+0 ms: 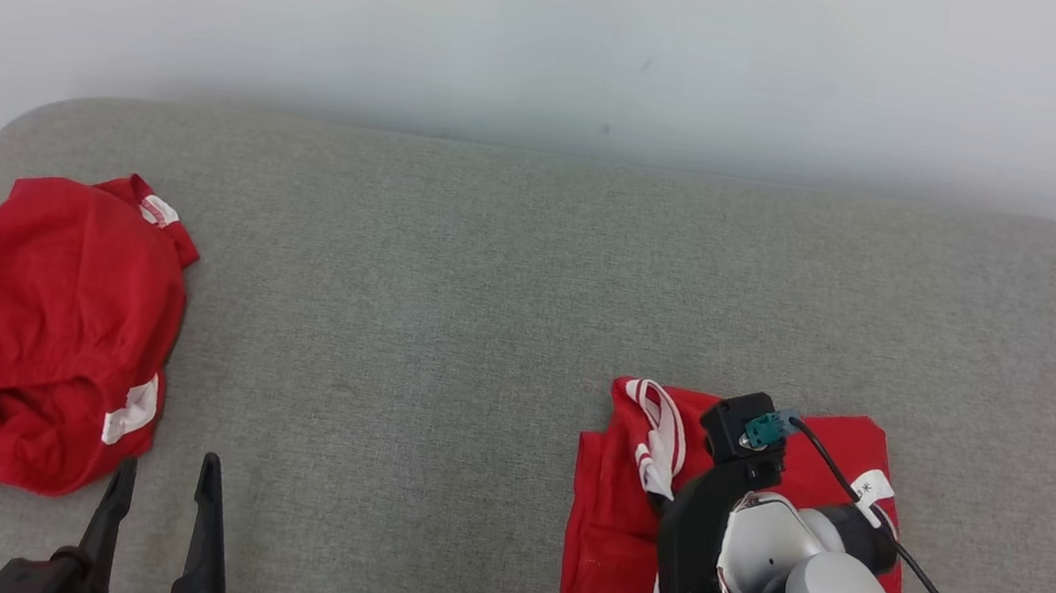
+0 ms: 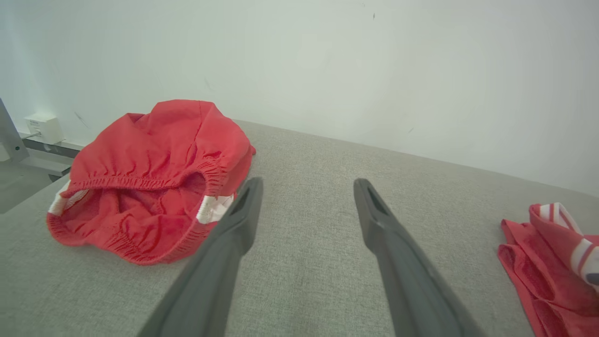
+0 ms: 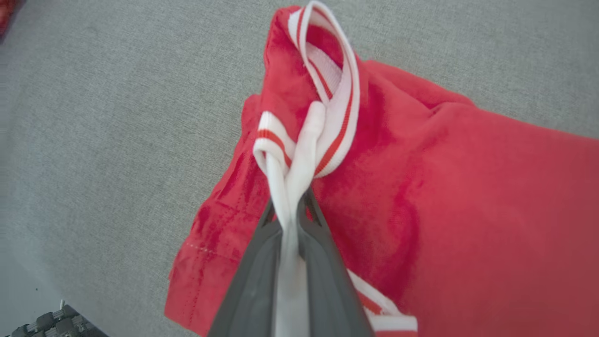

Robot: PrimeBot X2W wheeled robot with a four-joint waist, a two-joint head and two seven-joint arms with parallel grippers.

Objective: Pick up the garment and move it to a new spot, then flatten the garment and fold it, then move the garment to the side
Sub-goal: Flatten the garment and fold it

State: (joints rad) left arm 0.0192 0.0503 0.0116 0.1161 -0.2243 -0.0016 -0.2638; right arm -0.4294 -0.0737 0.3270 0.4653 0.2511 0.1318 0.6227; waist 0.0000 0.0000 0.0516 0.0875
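The garment (image 1: 603,548) (image 3: 468,187) is lying folded into a rough rectangle at the near right of the grey woven surface (image 1: 489,282). It is showing soft red knit fabric, with a ribbed white trim (image 1: 662,434) (image 3: 337,103) carrying thin red stripes. The right gripper (image 1: 659,499) (image 3: 290,206) is clenching a bunched strip of that trim between its 2 dark fingers, pulling it into a loop above the fold. A small white tag (image 1: 870,488) is attached to the right arm's black cable, its mark too small to read.

The left gripper (image 1: 167,474) (image 2: 307,187) is hovering at the near left, fingers spread wide and holding nothing. Just beyond it, a crumpled red heap (image 1: 43,308) (image 2: 159,150) with gathered elastic edging and white patches is resting at the far left.
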